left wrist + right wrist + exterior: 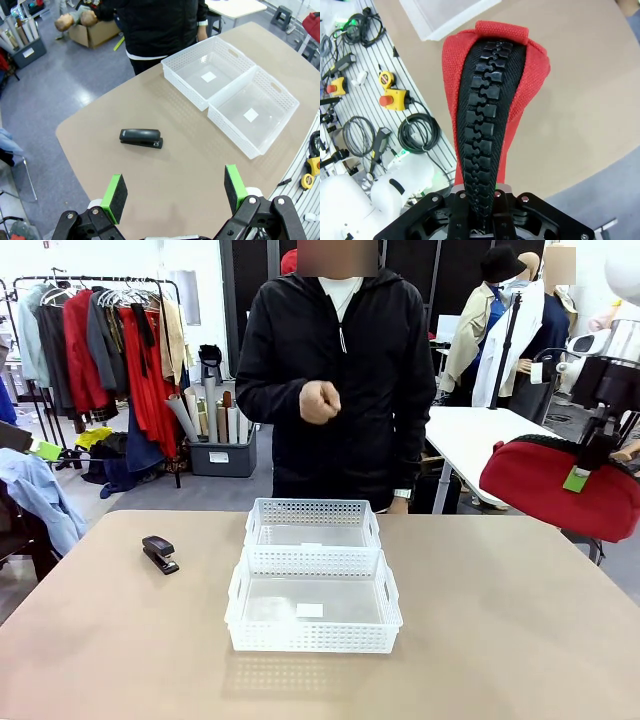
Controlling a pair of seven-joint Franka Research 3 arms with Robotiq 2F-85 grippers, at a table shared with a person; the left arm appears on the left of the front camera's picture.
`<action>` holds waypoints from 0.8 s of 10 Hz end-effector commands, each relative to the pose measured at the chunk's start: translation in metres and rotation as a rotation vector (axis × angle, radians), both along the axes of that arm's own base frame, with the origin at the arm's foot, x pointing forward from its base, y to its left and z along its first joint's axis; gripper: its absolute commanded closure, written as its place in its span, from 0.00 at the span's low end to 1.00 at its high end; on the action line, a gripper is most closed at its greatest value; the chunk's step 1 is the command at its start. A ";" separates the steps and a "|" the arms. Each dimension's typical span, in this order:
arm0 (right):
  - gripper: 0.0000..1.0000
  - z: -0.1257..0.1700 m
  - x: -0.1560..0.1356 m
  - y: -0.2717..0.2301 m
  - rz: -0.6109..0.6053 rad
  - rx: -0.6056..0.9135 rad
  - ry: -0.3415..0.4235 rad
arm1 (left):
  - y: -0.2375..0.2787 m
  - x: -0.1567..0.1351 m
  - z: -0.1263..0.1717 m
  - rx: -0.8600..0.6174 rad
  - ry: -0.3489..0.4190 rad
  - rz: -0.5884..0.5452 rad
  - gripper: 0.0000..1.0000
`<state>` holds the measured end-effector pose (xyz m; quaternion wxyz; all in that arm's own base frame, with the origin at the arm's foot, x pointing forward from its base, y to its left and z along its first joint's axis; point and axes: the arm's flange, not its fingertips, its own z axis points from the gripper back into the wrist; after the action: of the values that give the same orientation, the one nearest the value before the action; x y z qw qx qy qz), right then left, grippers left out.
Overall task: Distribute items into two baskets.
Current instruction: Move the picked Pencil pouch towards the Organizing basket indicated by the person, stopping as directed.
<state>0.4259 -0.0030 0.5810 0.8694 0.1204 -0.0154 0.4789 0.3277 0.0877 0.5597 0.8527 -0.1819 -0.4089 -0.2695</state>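
While the right tool is pinched shut on the zipper edge of the red pouch, it holds that pouch in the air at the right side of the desk, well apart from the two white baskets; the left tool hangs open above the desk, with the black stapler lying flat beyond its pads. The pouch looks soft and light and is likely to sag, so a grip on the firmer zipper seam suits it; the stapler is probably rigid and smooth, best taken across its narrow sides. The right wrist view gives the zipper teeth running out from the jaws to a fabric loop; the left wrist view gives both basket floors, bare but for a label each; the front view gives the pouch's height.
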 end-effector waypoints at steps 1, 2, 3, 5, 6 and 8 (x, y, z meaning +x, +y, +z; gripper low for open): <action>1.00 0.000 -0.001 0.002 -0.029 -0.003 -0.014 | 0.000 0.001 0.000 -0.005 -0.006 -0.011 0.00; 1.00 0.000 -0.001 0.002 -0.029 -0.003 -0.014 | 0.000 0.001 0.000 -0.005 -0.006 -0.011 0.00; 1.00 0.000 -0.001 0.002 -0.029 -0.003 -0.014 | 0.000 0.001 0.000 -0.005 -0.006 -0.011 0.00; 1.00 0.000 -0.001 0.002 -0.029 -0.003 -0.014 | 0.000 0.001 0.000 -0.005 -0.006 -0.011 0.00; 1.00 0.000 -0.001 0.002 -0.029 -0.003 -0.014 | 0.000 0.001 0.000 -0.005 -0.006 -0.011 0.00; 1.00 0.000 -0.001 0.002 -0.029 -0.003 -0.014 | 0.000 0.001 0.000 -0.005 -0.006 -0.011 0.00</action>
<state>0.4259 -0.0030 0.5810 0.8695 0.1204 -0.0154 0.4788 0.3277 0.0877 0.5597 0.8527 -0.1819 -0.4089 -0.2695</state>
